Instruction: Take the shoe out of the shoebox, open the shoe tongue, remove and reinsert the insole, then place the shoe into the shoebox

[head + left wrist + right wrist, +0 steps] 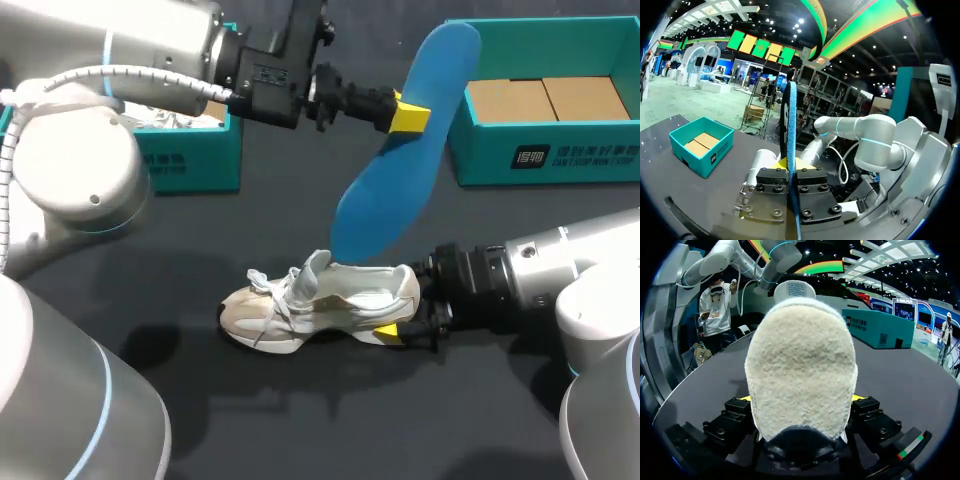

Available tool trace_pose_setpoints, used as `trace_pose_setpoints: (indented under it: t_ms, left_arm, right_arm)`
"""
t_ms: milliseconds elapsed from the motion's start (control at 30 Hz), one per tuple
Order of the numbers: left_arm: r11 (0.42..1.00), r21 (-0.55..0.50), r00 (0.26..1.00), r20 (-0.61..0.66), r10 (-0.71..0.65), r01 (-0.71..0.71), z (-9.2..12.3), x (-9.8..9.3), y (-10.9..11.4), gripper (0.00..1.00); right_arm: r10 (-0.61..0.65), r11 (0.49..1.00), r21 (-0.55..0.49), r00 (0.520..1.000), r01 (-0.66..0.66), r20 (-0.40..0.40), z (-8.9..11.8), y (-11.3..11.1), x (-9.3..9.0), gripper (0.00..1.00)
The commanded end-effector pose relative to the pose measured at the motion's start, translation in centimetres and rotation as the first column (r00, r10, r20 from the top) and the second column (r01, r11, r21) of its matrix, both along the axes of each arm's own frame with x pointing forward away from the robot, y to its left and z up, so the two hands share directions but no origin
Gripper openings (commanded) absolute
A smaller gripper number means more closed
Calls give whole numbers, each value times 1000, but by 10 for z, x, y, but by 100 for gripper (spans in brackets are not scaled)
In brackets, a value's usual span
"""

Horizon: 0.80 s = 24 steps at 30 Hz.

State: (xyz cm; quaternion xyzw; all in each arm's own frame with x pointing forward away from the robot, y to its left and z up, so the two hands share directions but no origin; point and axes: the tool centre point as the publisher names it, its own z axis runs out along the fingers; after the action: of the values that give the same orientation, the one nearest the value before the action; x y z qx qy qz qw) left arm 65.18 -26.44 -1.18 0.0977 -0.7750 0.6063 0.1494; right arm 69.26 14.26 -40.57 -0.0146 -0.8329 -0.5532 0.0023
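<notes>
A beige sneaker (320, 303) stands upright on the dark table, toe to the left, tongue lifted. My right gripper (402, 310) holds its heel from the right. In the right wrist view the fuzzy heel (801, 365) fills the gap between the fingers, and a yellow tip shows on each side of it. Above the shoe, my left gripper (410, 115) is shut on a blue insole (395, 165). The insole hangs tilted, with its lower end just over the shoe's opening. In the left wrist view the insole (790, 125) shows edge-on, clamped in the left gripper (791, 167).
A teal shoebox (545, 150) with cardboard inside stands at the back right and also appears as the box (702, 145) in the left wrist view. A second teal box (190, 155) holding paper sits at the back left under my left arm.
</notes>
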Motion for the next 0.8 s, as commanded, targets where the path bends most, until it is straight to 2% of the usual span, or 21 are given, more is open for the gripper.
trace_pose_setpoints:
  t_ms: [33,267,533,600,800]
  left_arm:
    - [997,-68,1000,0,24,-24,-4,-6,37,0]
    - [997,-68,1000,0,24,-24,-4,-6,37,0]
    - [991,-133,994,-109,-7,-8,-33,-27,59,0]
    - [988,-156,990,-136,-24,2,-35,-33,69,0]
    - [988,-156,990,-136,-24,2,-35,-33,69,0]
  right_arm:
    - [-1,1000,-5,1000,1,-1,-1,3,0,0]
    - [-1,1000,-5,1000,1,-1,-1,3,0,0]
    - [-1,1000,-5,1000,1,-1,-1,3,0,0]
    - [-1,1000,-5,1000,1,-1,-1,3,0,0]
    - [-1,1000,-5,1000,1,-1,-1,3,0,0]
